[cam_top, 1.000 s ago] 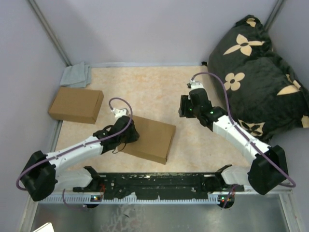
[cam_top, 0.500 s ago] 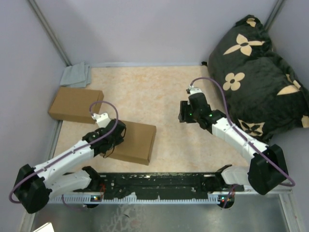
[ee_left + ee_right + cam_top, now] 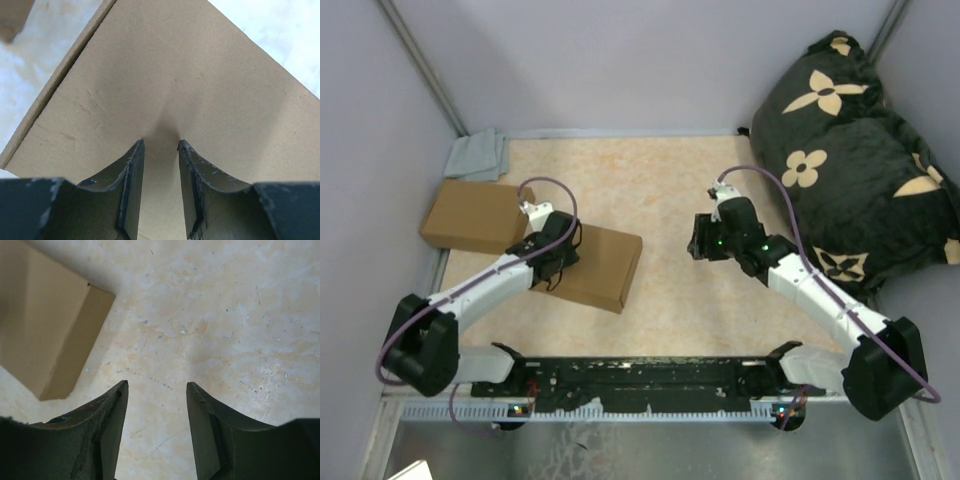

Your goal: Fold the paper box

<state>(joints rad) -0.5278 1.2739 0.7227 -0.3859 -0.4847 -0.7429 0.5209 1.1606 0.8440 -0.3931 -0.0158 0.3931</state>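
Observation:
The paper box point(image 3: 605, 268) lies closed and flat on the table, left of centre, a shallow brown cardboard block. It fills the left wrist view point(image 3: 165, 85). My left gripper point(image 3: 558, 268) is over its left part, open, with both fingertips resting on the lid point(image 3: 160, 145) and nothing between them. My right gripper point(image 3: 700, 240) hovers right of centre, apart from the box, open over bare tabletop point(image 3: 156, 385). One corner of the paper box point(image 3: 40, 325) shows at the upper left of the right wrist view.
A second brown cardboard box point(image 3: 477, 216) sits at the far left, close to the paper box; a corner of this second box point(image 3: 12, 17) shows in the left wrist view. A grey cloth point(image 3: 478, 155) lies behind it. A black flowered pillow point(image 3: 850, 150) fills the back right corner.
The paper box has slid left toward the second box and turned slightly. My left gripper moved left with it and opened a little. The right arm barely shifted.

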